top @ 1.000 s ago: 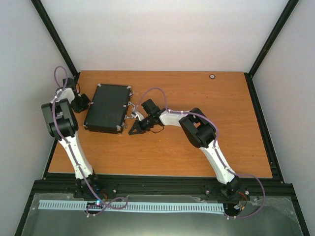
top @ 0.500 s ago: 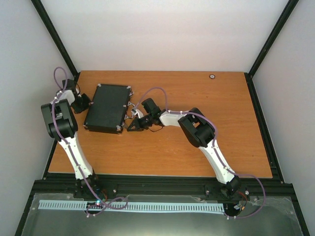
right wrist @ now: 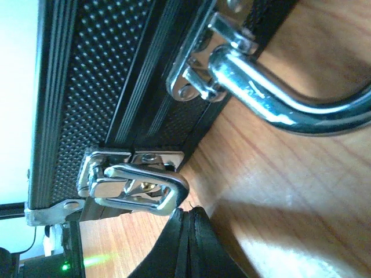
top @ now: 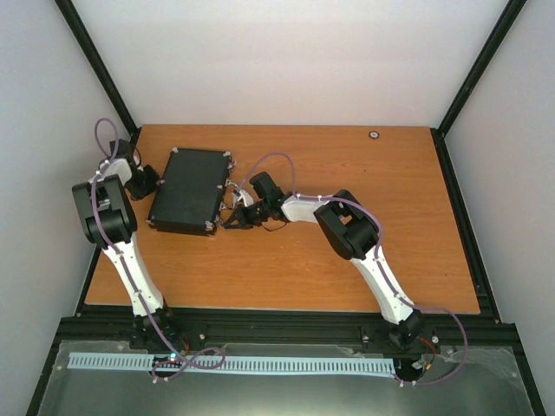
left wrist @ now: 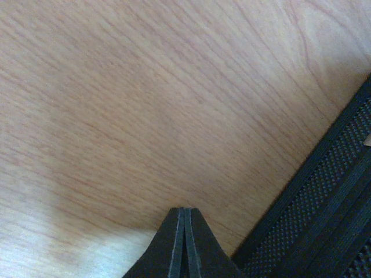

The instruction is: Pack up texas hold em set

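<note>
Closely, right pincer (right wrist: 185,213) at case (top: 189,191) edge

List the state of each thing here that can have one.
case: shut, lying flat on the table.
latch: lever stands out from the case side; fastened or not, cannot tell.
left gripper: shut, empty, beside the case.
right gripper: shut, empty, tips by the latch.
round disc: out on the table, far from the case.
</note>
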